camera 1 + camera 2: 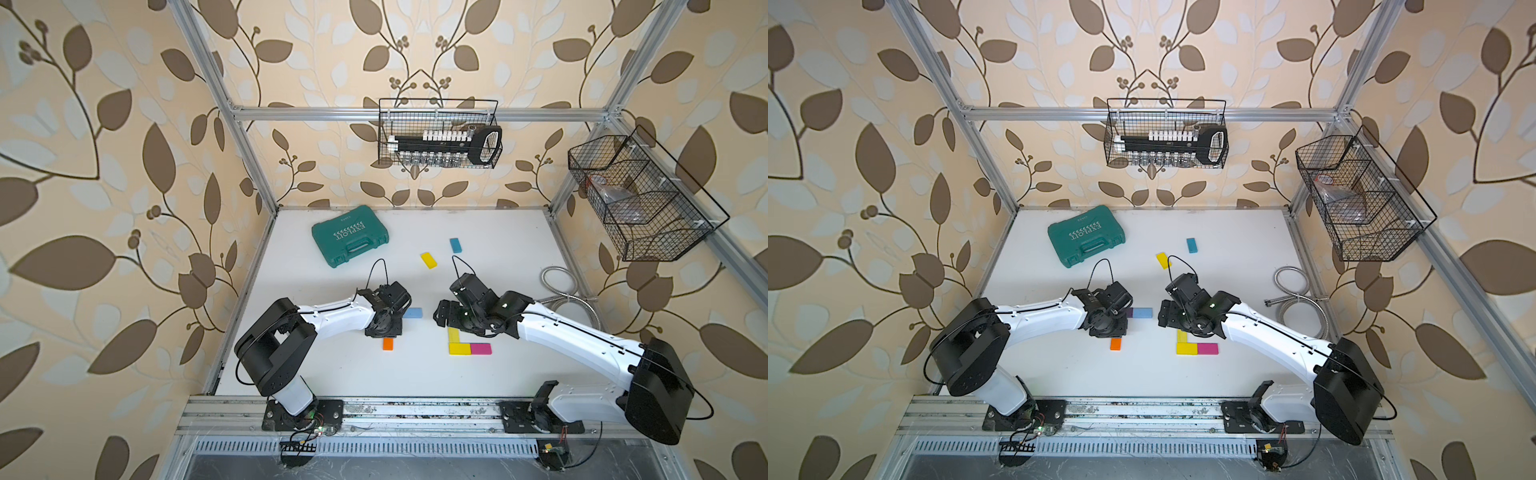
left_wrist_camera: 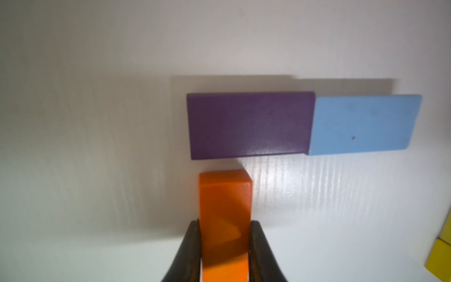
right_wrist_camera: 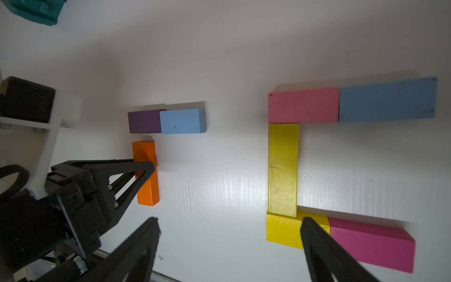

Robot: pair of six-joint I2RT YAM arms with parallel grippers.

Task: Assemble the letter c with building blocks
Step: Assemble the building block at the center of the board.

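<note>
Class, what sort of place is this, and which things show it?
Probably a robot test cell: an aluminium frame encloses a white table; a left arm and right arm are mounted on its front rail.

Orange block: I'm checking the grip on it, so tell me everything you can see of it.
The orange block is a plain, smooth, painted-looking rectangular bar, lying flat. The left claw is shut on its long sides. One short end points at the purple block, a small gap between them. Whether it touches the white table is unclear.

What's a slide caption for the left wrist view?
Left gripper shut on orange block, just short of purple block abutting light blue block.
</note>
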